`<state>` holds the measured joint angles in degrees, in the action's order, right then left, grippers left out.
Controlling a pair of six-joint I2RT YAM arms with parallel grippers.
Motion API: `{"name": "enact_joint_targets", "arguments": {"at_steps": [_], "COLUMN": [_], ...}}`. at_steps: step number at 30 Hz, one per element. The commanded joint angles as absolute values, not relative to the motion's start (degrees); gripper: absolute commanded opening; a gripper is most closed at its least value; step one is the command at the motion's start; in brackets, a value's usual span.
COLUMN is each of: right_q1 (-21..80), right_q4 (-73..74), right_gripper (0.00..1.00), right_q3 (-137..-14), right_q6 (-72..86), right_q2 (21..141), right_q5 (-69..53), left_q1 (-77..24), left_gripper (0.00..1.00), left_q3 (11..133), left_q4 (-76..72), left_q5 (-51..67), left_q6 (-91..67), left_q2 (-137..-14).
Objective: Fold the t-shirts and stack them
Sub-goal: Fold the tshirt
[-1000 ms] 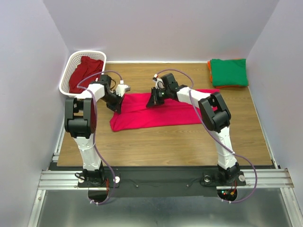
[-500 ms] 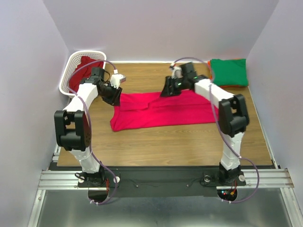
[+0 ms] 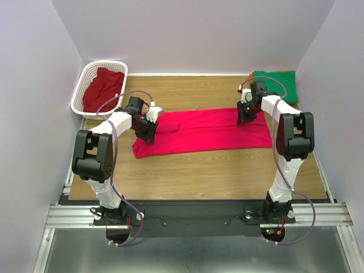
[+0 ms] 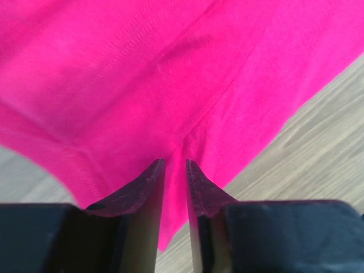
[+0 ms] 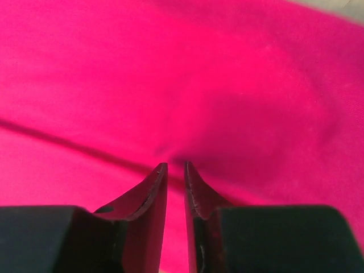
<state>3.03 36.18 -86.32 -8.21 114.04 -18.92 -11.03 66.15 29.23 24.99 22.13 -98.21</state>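
The bright pink-red t-shirt (image 3: 210, 129) lies stretched in a long band across the middle of the table. My left gripper (image 3: 150, 127) is slightly open over cloth near its left end, and my right gripper (image 3: 245, 115) is slightly open over cloth near its upper right end. In the left wrist view the jaws (image 4: 175, 162) are slightly apart over the pink shirt (image 4: 142, 68), with wood showing beside it. In the right wrist view the jaws (image 5: 175, 165) are slightly apart over the same shirt (image 5: 199, 74). The darker crimson shirt (image 3: 102, 88) lies in the basket. The folded green shirt (image 3: 274, 85) lies on the orange one (image 3: 251, 79) at the back right.
The white lattice basket (image 3: 85, 79) stands at the back left corner. The folded stack sits just behind my right gripper. Purple-grey walls close in the table on the left, back and right. Bare wood (image 3: 199, 173) shows in front of the pink shirt.
My right gripper has moved far to the right without the shirt, which lies much as before. My left gripper went back toward the basket, then came forward and right.
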Motion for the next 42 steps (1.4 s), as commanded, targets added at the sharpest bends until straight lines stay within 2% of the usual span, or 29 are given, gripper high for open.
{"name": "enact_joint_targets", "arguments": {"at_steps": [1,3,6,8,11,14,15,17,18,20,21,22,24,27,30,35,42], "right_q1": [2.64,2.55,2.64,2.72,5.0,14.21,17.2,25.55,28.01,28.04,27.52,27.51,25.58,24.96,24.87,24.87,24.87], "right_q4": [37.97,38.23,39.28,40.69,43.5,44.2,46.3,48.51,49.56,50.27,50.53,50.71,50.45,48.97,45.29,35.54,25.33], "right_gripper": [0.21,0.16,0.14,0.14,0.1,0.11,0.13,0.15,0.19,0.25,0.27,0.27,0.28,0.3,0.26,0.24,0.21], "right_q3": [-89.65,-87.91,-84.12,-80.44,-76.04,-69.01,-68.12,-68.29,-69.51,-71.71,-74.85,-74.88,-78.21,-79.89,-79.72,-80.51,-91.91], "right_q6": [-12.48,-13.35,-14.24,-15.29,-16.87,-18.19,-17.58,-15.66,-13.82,-11.88,-10.82,-10.72,-11.07,-12.39,-12.31,-7.57,-0.18], "right_q2": [118.03,119.09,119.0,118.57,116.03,110.76,109.61,106.37,105.22,102.84,100.83,99.94,98.18,99.22,102.74,108.54,114.68], "right_q5": [-13.36,-12.57,-12.3,-13.01,-15.02,-19.32,-24.9,-30.38,-35.54,-39.36,-39.29,-39.37,-39.03,-35.7,-31.3,-30.77,-28.48], "left_q1": [-11.78,-12.04,-11.87,-11.43,-10.29,-8.18,-7.91,-7.3,-7.21,-7.12,-7.12,-7.12,-7.47,-8.61,-10.45,-12.65,-12.66], "left_gripper": [0.3,0.29,0.27,0.25,0.23,0.23,0.23,0.26,0.31,0.35,0.39,0.4,0.43,0.43,0.43,0.4,0.4], "left_q3": [63.81,63.28,64.16,66.96,77.31,97.41,109.83,122.63,133.66,137.98,134.94,131.43,120.31,112.0,104.61,100.11,100.82], "left_q4": [27.16,27.33,27.77,27.86,29.09,34.25,36.19,42.32,45.23,44.74,41.34,41.31,35.44,31.82,31.03,28.31,26.9], "left_q5": [20.48,18.3,15.48,14.16,10.56,9.06,9.84,11.07,13.25,14.85,16.94,17.66,20.81,22.14,22.67,23.64,23.9], "left_q6": [19.42,19.77,20.65,21.27,24.51,26.28,26.8,26.81,26.46,25.58,24.79,24.79,23.29,21.89,20.13,17.58,15.12], "left_q2": [-100.01,-100.63,-103.44,-107.2,-115.99,-127.94,-130.58,-136.91,-139.02,-137.82,-133.55,-133.51,-125.53,-118.67,-116.72,-118.03,-120.41]}}
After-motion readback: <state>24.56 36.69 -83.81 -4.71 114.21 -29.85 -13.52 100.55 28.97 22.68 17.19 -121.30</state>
